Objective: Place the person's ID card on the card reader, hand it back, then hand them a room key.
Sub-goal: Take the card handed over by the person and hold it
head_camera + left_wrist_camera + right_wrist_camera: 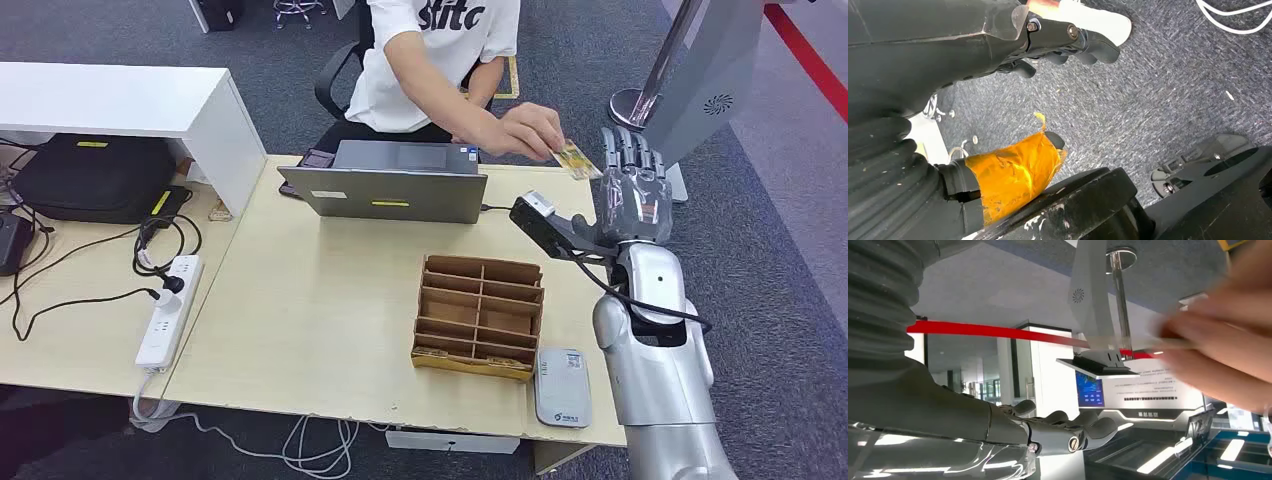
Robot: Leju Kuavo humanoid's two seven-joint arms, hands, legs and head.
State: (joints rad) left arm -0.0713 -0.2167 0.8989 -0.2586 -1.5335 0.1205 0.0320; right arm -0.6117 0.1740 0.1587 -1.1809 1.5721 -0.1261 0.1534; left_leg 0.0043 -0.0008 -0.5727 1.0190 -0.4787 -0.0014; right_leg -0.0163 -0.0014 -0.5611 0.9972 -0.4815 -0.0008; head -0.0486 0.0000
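The yellow patterned ID card [575, 159] is held by a person in a white shirt [430, 50] with dark lettering, above a pale wood table [300, 310] bearing a brown cardboard divider box [480, 316], grey laptop [397, 192] and grey card reader [562, 387].

ID card [576, 159]: small, thin, yellowish printed card, pinched by one end in the person's fingertips at about 1 o'clock of the table, tilted, held in the air. Card reader [561, 387]: flat grey rounded slab with a printed label, lying at 5 o'clock near the table's front edge.
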